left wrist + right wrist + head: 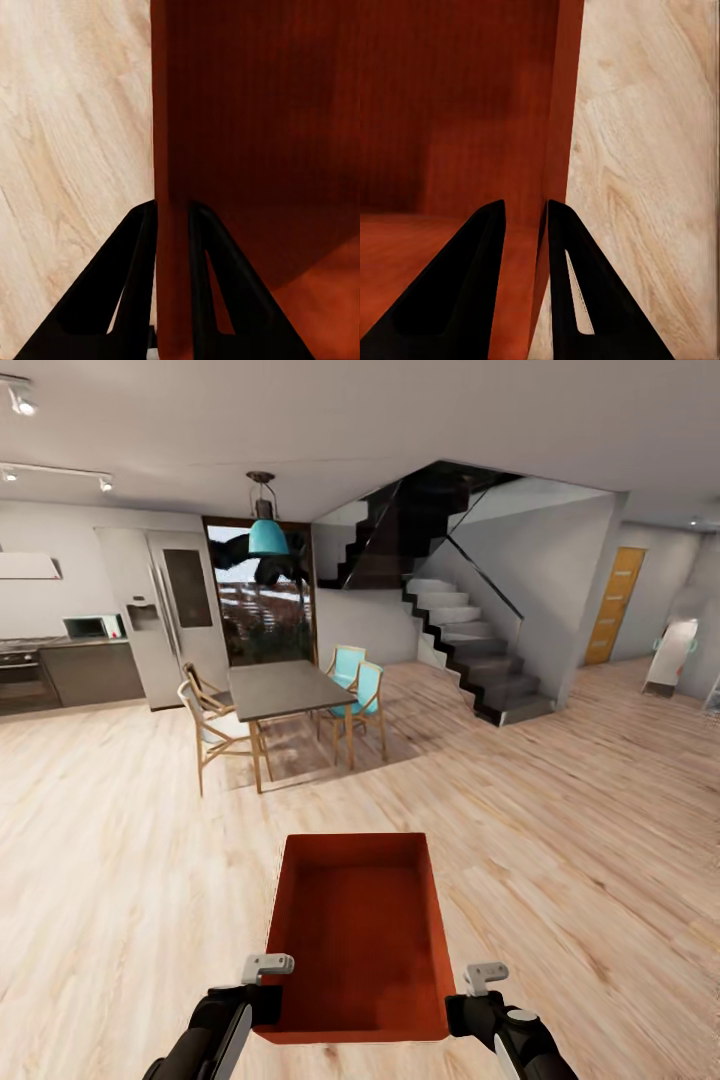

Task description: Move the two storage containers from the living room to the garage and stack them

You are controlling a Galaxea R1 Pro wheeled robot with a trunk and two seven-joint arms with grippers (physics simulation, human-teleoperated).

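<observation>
Head view, container: a red-orange rectangular open-topped plastic storage container [355,940] is carried at the lower centre of the frame, above the light wood-plank floor [560,860], its long axis pointing away from the robot.
Head view, hold: the left pincer [262,1000] is set on the near left wall and the right pincer [462,1010] on the near right wall; one grip per side is judged to keep the bin level and stop it swinging while the base rolls.
Head view, room: a dark dining desk [285,690] with wood-and-teal chairs [355,685] is seen at the centre left, a grey staircase [470,650] at the centre right, and an orange door [612,605] at the far right. No grey concrete is seen, so the garage is judged not yet reached.
Head view, progress: one container is in hand; no stacking is possible here.

Left wrist view, pincer: the two black fingers [127,292] are pressed on the thin container wall, one on the outside over the planks and one on the inside.
Left wrist view, reason: the wall is pinched because no handle is offered.

Right wrist view, pincer: the black fingers [472,285] are likewise closed across the opposite wall, one inside the bin, one outside.
Right wrist view, container: the ribbed red interior is seen at the left of the frame, wood planks at the right.
Risk: thin walls held by friction alone are judged liable to slip if the base jolts.
</observation>
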